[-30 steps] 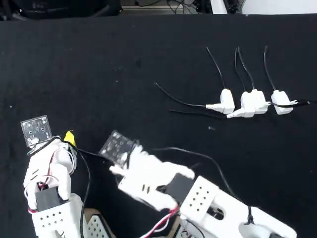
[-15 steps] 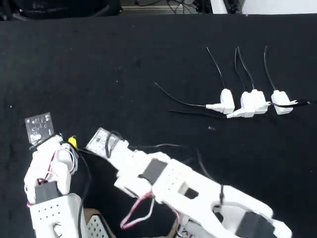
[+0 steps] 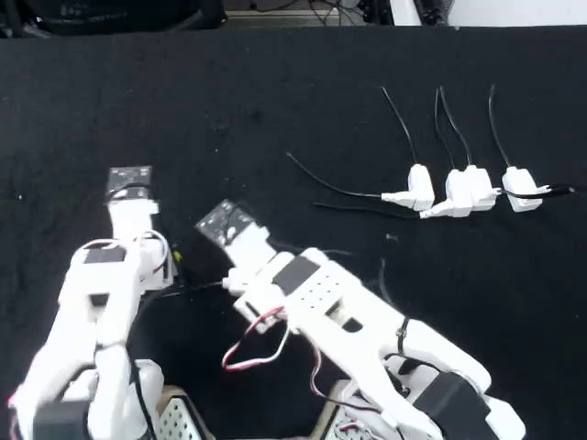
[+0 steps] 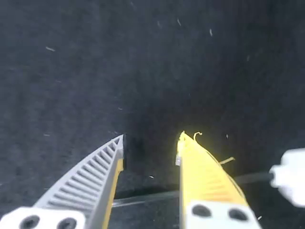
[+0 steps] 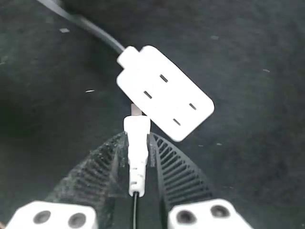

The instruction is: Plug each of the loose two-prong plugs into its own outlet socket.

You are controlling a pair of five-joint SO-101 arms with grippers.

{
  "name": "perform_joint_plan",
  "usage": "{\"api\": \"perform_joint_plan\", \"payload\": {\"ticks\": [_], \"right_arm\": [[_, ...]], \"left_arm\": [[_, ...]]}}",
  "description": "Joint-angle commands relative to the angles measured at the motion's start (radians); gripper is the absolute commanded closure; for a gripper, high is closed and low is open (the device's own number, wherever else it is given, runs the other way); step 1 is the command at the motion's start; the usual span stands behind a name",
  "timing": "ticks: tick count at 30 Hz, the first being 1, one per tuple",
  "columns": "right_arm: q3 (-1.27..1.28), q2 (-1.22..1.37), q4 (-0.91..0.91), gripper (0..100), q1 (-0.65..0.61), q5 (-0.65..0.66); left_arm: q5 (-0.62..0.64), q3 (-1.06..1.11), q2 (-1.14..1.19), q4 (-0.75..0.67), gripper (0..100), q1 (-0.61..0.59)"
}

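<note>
The black table [image 3: 275, 101] carries both arms. The right arm [image 3: 321, 302] lies across the middle and the left arm [image 3: 96, 293] stands at the near left. A white outlet block [image 5: 164, 93] lies flat in front of the right gripper [image 5: 137, 137], whose jaws are clamped on a white plug [image 5: 137, 155]. The plug's prong tip meets the block's side edge, outside any slot. The left gripper [image 4: 151, 140] hangs over bare cloth with its jaws spread and holding nothing. Other loose plugs [image 3: 468, 190] sit in a row at the far right. Since half a second ago, both wrists have pushed farther up the table, while the row has stayed put.
</note>
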Motion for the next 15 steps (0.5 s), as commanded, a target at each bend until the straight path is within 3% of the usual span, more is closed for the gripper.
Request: {"api": "perform_joint_plan", "payload": {"ticks": [1, 15], "right_arm": [[-0.059, 0.002, -0.012, 98.8, 0.078, -0.003], [-0.084, 0.004, -0.066, 98.8, 0.137, 0.002]], "left_arm": [[-0.011, -0.099, 0.15, -0.011, 81, 0.033], [-0.083, 0.082, -0.068, 0.101, 81, 0.079]]}}
